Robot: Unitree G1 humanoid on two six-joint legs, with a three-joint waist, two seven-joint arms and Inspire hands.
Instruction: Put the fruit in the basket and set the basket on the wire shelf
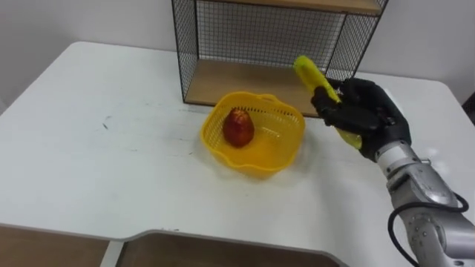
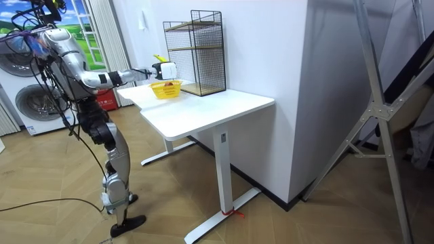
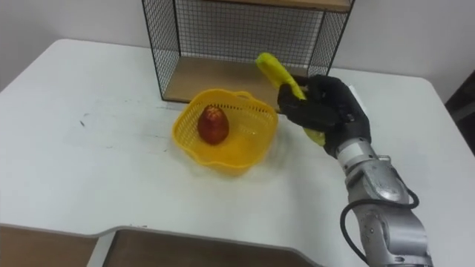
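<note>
A yellow plastic basket (image 1: 256, 157) (image 3: 226, 152) sits on the white table (image 1: 96, 156) just in front of the wire shelf (image 1: 223, 33). Inside the basket lies a red fruit (image 1: 239, 127) (image 3: 212, 124). My right hand (image 1: 361, 111) (image 3: 326, 104), black-fingered, is shut on a yellow banana (image 1: 312, 76) (image 3: 276, 72). It holds the banana above the table, just right of the basket's rim, with the banana's upper end pointing up and left. In the room view the basket (image 2: 165, 89) and my right hand (image 2: 163, 70) show at the table's far end.
The wire shelf (image 3: 193, 37) has a wooden bottom board (image 1: 237, 81) and black mesh walls, open toward me. The table's front edge (image 1: 148, 233) runs along the bottom. In the room view I stand at the table's long front side, with washing machines (image 2: 27, 95) behind me.
</note>
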